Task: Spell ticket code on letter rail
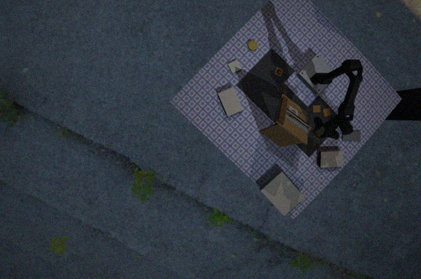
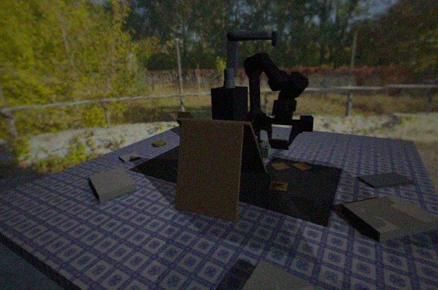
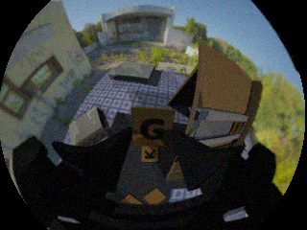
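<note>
A: Status?
B: Black parallel-jaw gripper point(image 3: 153, 153) clamped on a tan square G tile point(image 3: 152, 129), lifted beside the brown slanted board point(image 3: 221, 92).
A: Left?
B: Loose tan tiles point(image 2: 290, 166) on the dark mat; rail contents unreadable.

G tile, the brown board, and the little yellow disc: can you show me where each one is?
G tile point(image 3: 153, 129): wrist view, on the printed letter face, held in the jaws.
Brown board point(image 2: 209, 168): exterior view, middle of its plain back face.
Yellow disc point(image 1: 252, 45): top view, centre of its round top.
</note>
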